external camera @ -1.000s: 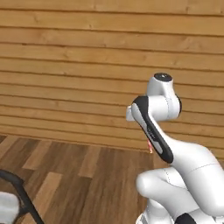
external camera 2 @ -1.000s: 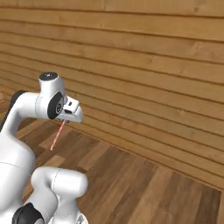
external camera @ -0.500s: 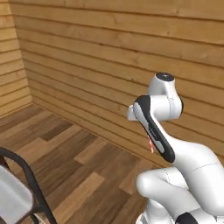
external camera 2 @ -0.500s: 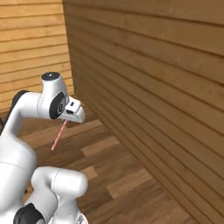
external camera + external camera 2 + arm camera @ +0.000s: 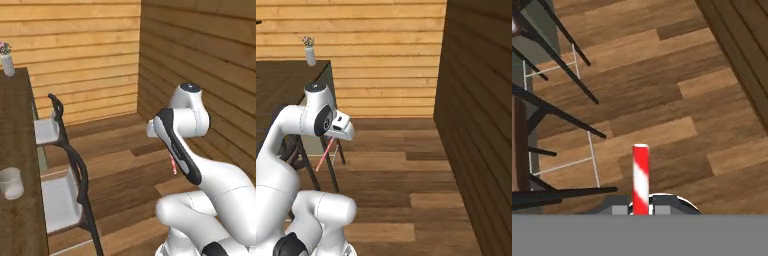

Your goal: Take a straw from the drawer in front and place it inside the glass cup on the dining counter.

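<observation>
The long dark brown wood-topped bench (image 5: 15, 150) lies off to the left, with black-framed, white-seated chairs (image 5: 60, 197) alongside. This looks like the carrying step. The clear glass tumbler (image 5: 11, 183) stands near the bench's edge. The hand (image 5: 641, 206) is clamped on the red-and-white striped straw (image 5: 641, 175); next, it must reach over the tumbler's rim.

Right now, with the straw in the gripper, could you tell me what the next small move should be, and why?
Probably carry on towards the dining counter on the left. The gripper is shut on the straw, held over bare floor, while the glass cup stands empty on the counter's near part, well apart from the arm.
</observation>
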You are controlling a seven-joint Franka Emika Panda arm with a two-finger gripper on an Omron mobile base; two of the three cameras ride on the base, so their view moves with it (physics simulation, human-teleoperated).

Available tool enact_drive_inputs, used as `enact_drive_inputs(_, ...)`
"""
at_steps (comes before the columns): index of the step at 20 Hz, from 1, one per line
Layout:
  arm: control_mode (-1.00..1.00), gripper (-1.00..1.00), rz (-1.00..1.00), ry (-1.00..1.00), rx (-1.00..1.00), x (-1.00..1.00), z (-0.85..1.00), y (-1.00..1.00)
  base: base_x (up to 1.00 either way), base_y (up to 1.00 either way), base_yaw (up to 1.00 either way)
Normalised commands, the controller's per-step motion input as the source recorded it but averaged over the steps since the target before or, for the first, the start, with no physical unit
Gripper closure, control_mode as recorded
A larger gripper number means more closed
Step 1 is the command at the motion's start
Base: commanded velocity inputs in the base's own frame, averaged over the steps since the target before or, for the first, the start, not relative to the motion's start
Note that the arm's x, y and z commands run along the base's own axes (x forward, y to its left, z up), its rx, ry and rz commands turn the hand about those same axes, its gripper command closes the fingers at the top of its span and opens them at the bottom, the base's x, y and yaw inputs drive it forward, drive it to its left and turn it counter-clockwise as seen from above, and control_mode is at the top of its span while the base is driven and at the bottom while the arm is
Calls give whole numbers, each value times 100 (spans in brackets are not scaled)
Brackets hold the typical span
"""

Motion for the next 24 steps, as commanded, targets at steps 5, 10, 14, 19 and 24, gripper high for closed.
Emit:
enact_drive_inputs(5, 100, 100, 0, 0, 0, 0, 0, 0, 67, -7, 87)
enact_drive_inputs(10, 100, 100, 0, 0, 0, 0, 0, 0, 53, -12, 86)
enact_drive_inputs(14, 100, 100, 0, 0, 0, 0, 0, 0, 23, -29, 82)
enact_drive_inputs(19, 100, 100, 0, 0, 0, 0, 0, 0, 15, -45, 76)
enact_drive_inputs(24, 100, 100, 0, 0, 0, 0, 0, 0, 14, -66, 66)
